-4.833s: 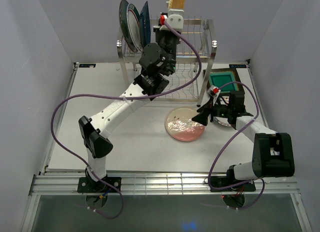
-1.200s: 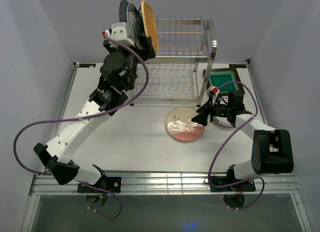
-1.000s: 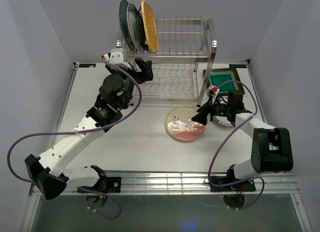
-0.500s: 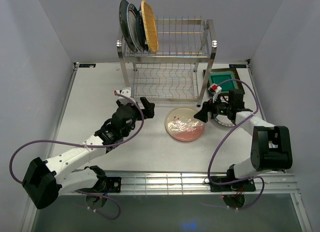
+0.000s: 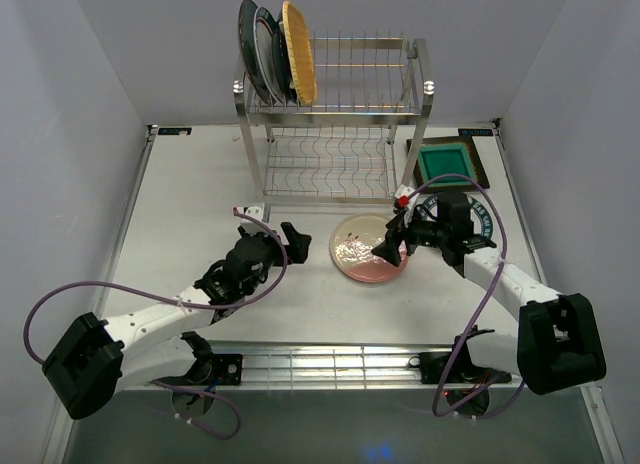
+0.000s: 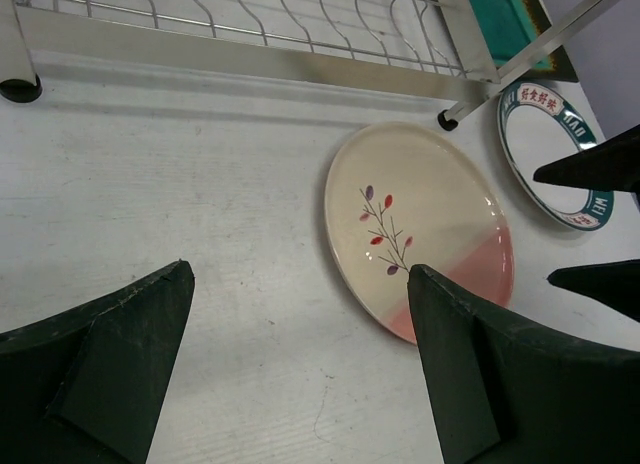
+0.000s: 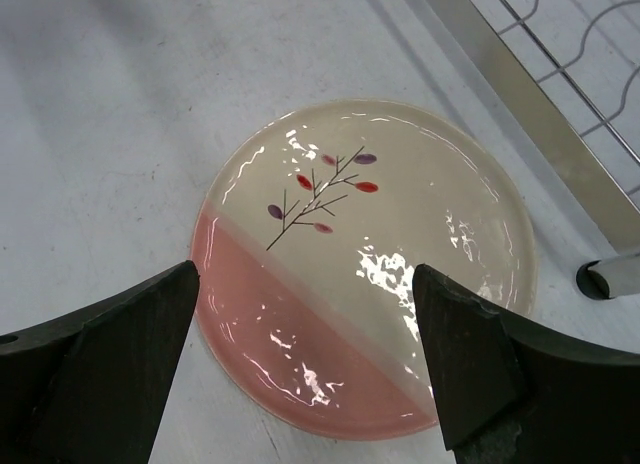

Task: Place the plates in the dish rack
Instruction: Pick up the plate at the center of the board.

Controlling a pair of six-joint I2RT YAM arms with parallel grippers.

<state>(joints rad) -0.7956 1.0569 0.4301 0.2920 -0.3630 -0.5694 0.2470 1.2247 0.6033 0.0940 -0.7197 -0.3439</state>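
Note:
The pink-cream floral plate (image 5: 352,250) lies flat on the table in front of the dish rack (image 5: 335,114). My right gripper (image 5: 388,242) hovers open over the plate's right part; in the right wrist view the floral plate (image 7: 360,254) lies between the spread fingers of the right gripper (image 7: 305,274). My left gripper (image 5: 296,239) is open and empty, low over the table left of the floral plate (image 6: 430,224). The orange woven plate (image 5: 300,49) stands on edge in the rack's top tier beside a dark teal plate (image 5: 246,44).
A white teal-rimmed plate (image 5: 482,216) lies right of the floral one, partly under my right arm. A green square plate (image 5: 447,164) sits behind it beside the rack's right post (image 5: 412,174). The rack's lower shelf (image 6: 250,59) holds no dishes.
My left arm has let go of the orange plate in the top tier and dropped to the table left of the floral plate. My right gripper has moved slightly left, from the floral plate's right edge to farther over the plate.

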